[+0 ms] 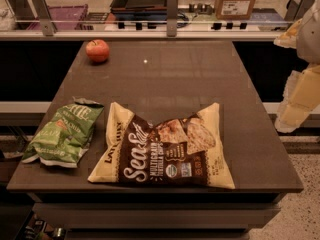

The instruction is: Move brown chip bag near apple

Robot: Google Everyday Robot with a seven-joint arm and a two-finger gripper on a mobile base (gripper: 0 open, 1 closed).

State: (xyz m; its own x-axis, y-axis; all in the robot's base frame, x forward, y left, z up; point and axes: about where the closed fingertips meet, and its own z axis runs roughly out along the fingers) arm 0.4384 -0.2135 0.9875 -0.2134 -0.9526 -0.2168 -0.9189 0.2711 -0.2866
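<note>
Nothing done yet: the brown bag (162, 154) lies at the near edge of the counter (200, 79), well apart from the apple (97, 50) far left. My gripper (292, 115) hangs off right; it is open.

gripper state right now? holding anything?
Gripper: at the right edge of view, beside the table, apart from the brown chip bag; open, holding nothing.

- My gripper (291, 111), at the right edge beside the table (190, 79), is cream and pale yellow
- The brown chip bag (165, 154) has a dark brown centre panel, white lettering and pale yellow edges and corners
- The green chip bag (65, 131) is leaf green with pale lettering
- The apple (97, 50) is red-orange
- The table top is plain dark grey-brown
</note>
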